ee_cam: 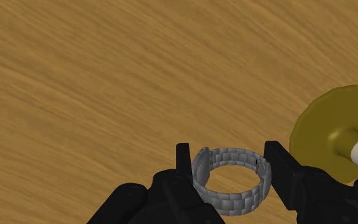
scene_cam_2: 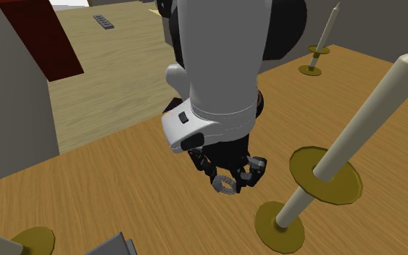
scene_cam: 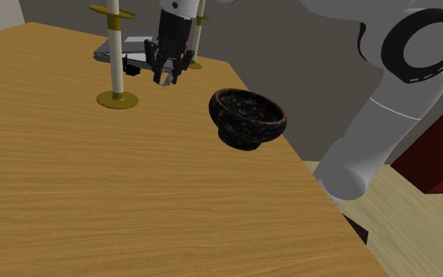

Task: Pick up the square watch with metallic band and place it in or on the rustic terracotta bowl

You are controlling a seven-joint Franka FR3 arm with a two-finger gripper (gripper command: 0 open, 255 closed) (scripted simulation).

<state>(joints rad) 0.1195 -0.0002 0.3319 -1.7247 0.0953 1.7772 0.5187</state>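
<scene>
My gripper (ee_cam: 229, 154) clasps the grey link-band watch (ee_cam: 229, 202) above a wooden table (ee_cam: 95, 76). A dark speckled bowl (scene_cam: 248, 118) stands near brass-coloured candlesticks (scene_cam: 116, 59)

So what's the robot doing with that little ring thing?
That ring is a watch with a grey link band. The white robot arm has its black pincer closed on it, holding it over the wooden table next to some tall candlesticks. The dark, speckled bowl it is meant for sits further along the table, and the watch is not in it yet.
</scene>
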